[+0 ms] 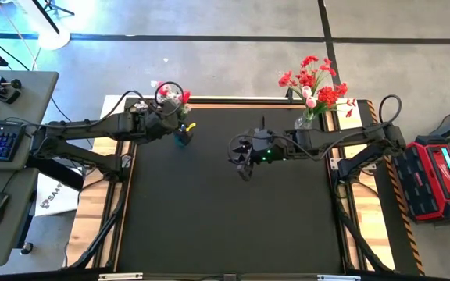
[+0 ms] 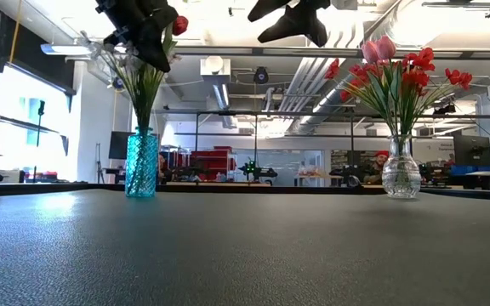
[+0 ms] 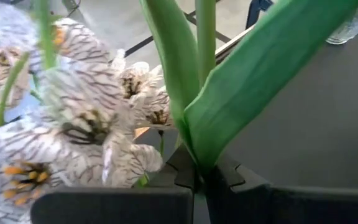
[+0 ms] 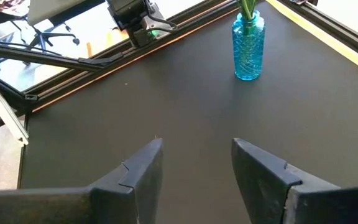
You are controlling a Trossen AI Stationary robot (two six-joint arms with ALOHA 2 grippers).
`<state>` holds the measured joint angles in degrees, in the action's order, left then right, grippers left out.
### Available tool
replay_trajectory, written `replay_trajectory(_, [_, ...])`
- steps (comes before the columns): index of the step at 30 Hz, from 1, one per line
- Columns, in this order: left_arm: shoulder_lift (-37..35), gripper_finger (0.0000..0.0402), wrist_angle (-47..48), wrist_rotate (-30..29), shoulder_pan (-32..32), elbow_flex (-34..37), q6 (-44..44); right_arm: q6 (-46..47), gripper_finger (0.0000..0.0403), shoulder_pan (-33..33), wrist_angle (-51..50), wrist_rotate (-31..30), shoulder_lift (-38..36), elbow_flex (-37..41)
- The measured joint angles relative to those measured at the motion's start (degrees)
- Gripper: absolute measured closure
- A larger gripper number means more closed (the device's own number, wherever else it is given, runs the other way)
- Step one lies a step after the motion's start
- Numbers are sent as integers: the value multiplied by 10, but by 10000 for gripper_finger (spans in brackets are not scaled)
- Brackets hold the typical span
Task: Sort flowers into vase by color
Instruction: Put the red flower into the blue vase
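Tabletop (image 1: 225,203), dark mat, seen from my remote station. Far left: my left hand (image 1: 170,117) is up over the blue vase (image 2: 141,164), which stands toward the rear left of the mat. Its fingers (image 3: 229,186) are pressed together on a green stem (image 3: 205,74) with broad leaves; that stem's bloom is red. White dark-veined blossoms (image 3: 86,118) crowd just beside the hand in the left wrist view. Low view shows a red bud (image 2: 179,25) near the hand, above the vase, with green stems going down into the vase's mouth.

Centre: my right hand (image 1: 243,158) hangs over the middle of the mat, raised clear of it, fingers (image 4: 138,174) spread, nothing between them.

Right: clear glass vase (image 2: 401,174) at the rear right edge, holding red sprays (image 2: 419,72) and a pink tulip (image 2: 379,48), upright, well apart from both hands.
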<state>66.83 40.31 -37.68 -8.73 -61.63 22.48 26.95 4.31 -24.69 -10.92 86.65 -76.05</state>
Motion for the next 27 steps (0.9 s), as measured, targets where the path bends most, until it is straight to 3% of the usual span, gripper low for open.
replay_trajectory(7, [0, 393, -3, 15, 2, 0, 0, 0, 226, 12, 0, 0, 0, 0])
replay_trajectory(19, [-32, 249, -5, 14, 8, 1, -1, 18, 226, 22, -1, -1, 0, 0])
replay_trajectory(27, [-81, 230, -12, 28, 4, 1, -1, 28, 226, 29, -4, -3, 0, 0])
